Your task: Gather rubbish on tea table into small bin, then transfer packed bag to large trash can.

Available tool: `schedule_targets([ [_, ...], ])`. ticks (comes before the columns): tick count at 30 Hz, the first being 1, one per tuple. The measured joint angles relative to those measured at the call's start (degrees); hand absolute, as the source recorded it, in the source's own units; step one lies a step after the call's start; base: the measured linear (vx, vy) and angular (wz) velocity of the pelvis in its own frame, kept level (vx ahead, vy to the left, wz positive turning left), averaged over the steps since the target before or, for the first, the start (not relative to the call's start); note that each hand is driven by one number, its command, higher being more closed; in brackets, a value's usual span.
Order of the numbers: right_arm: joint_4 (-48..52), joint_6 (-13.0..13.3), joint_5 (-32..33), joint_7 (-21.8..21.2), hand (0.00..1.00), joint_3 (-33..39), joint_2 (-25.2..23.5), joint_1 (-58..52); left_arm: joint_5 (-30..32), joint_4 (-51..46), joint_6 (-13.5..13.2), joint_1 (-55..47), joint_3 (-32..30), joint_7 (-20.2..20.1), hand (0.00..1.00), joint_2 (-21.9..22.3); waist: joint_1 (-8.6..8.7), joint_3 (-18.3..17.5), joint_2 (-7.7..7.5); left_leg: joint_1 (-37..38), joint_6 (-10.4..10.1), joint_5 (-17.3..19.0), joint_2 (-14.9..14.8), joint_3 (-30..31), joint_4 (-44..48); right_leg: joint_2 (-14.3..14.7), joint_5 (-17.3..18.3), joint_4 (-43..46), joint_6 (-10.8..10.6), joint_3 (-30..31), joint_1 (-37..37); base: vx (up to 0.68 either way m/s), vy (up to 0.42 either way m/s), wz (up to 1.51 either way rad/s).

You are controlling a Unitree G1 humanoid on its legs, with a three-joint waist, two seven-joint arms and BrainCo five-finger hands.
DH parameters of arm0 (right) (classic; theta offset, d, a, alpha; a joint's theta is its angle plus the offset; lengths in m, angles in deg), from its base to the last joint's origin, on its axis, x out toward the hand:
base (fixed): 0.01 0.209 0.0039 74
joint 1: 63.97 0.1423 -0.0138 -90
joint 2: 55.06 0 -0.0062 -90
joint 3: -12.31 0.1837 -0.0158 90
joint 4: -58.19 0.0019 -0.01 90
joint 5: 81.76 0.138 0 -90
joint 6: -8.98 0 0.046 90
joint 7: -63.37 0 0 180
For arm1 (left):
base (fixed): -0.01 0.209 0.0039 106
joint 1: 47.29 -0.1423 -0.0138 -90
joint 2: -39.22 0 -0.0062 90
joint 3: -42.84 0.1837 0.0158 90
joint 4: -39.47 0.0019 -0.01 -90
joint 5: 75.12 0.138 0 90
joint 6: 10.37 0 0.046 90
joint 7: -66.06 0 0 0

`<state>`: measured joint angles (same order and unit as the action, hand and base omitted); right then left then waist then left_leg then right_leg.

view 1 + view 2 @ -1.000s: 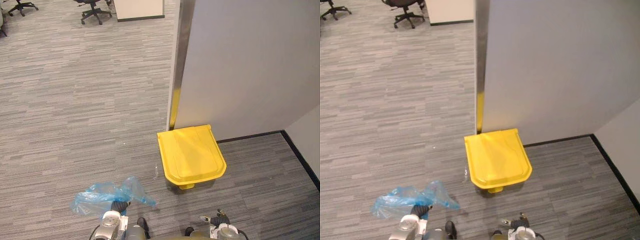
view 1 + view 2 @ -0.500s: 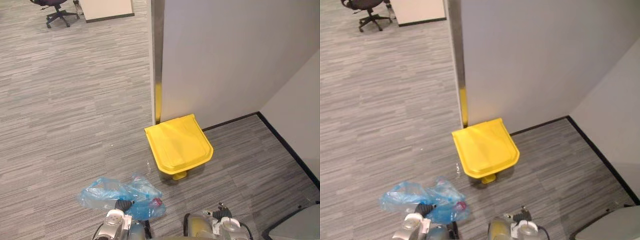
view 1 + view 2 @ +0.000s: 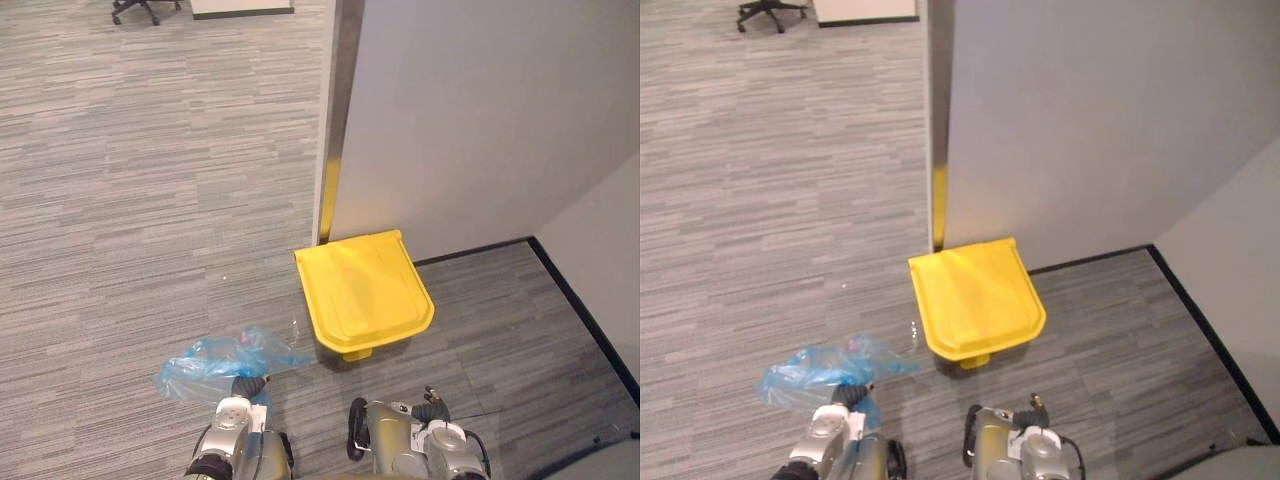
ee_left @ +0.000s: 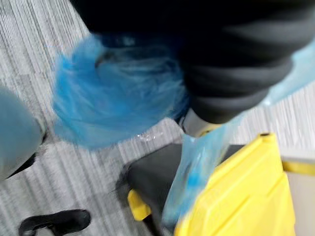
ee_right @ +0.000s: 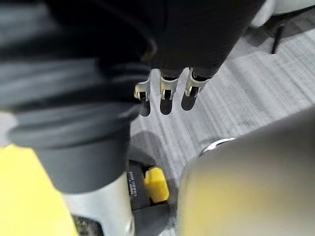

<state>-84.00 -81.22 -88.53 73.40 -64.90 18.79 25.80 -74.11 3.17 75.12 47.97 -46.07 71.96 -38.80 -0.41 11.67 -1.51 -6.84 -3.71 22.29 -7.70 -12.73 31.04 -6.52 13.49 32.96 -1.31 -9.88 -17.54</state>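
We see one yellow bin (image 3: pixel 365 295), lid down, against the wall (image 3: pixel 480 130) corner, with open floor (image 3: pixel 130 190) to its left. Left robot hand (image 3: pixel 244 386) clutches one blue bag (image 3: pixel 212 362) near the bin; right robot hand (image 5: pixel 166 92) dangles, fingers loose.

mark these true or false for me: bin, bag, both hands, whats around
1. The yellow bin stands open. False: it is closed.
2. The left hand holds the blue bag. True.
3. The right hand grips a bottle. False: it holds nothing, and its fingers hang relaxed.
4. The yellow bin stands against the grey wall, by its corner. True.
5. The blue bag lies on top of the yellow bin. False: it is apart from the bin, off to the robot's left of it.
6. An office chair stands far back on the carpet. True.
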Motion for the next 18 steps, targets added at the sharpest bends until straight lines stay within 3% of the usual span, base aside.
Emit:
schedule_targets([
  [2, -0.01, -0.26, -0.07, -0.17, 0.00, -0.03, 0.49, -0.62, 0.00, -0.08, -0.01, -0.16, 0.06, -0.19, 1.00, 1.56, 0.06, -2.31, 1.62, -0.25, -0.40, -0.09, -0.80, 1.05, -1.28, 0.83, 0.06, -1.28, 0.07, -1.09, 0.38, 0.19, -0.092, 0.15],
  [7, -0.33, -0.22, -0.09, -0.41, 0.00, -0.05, 0.66, -2.10, 0.10, -0.17, 0.00, -1.82, 0.14, -1.56, 1.00, 2.91, 0.53, -4.94, 2.72, 4.10, -2.21, -1.19, -2.55, 2.18, -6.21, 2.99, -0.26, -5.38, 0.52, -2.75, 5.95, 0.13, -0.056, 0.13],
  [11, -1.08, -0.22, -0.08, -0.46, 0.00, -0.30, 0.20, -2.96, 0.06, -0.21, 0.01, -3.33, 0.17, -1.63, 1.00, 1.97, 0.38, -6.60, 1.40, 6.16, -3.25, -2.39, -3.12, 2.48, -8.49, 3.70, -0.53, -5.35, 0.90, -2.55, 7.53, 0.07, -0.030, 0.14],
  [18, -2.83, -0.19, -0.15, -0.71, 0.00, -0.73, 0.31, -2.89, 0.01, 0.26, 0.07, -4.15, 0.71, -1.55, 1.00, 0.67, -0.29, -6.00, -0.42, 8.98, -3.18, -6.16, -0.62, -0.87, -11.21, 1.21, -1.10, -3.92, 0.94, -1.69, 7.48, -0.04, 0.020, -0.07],
])
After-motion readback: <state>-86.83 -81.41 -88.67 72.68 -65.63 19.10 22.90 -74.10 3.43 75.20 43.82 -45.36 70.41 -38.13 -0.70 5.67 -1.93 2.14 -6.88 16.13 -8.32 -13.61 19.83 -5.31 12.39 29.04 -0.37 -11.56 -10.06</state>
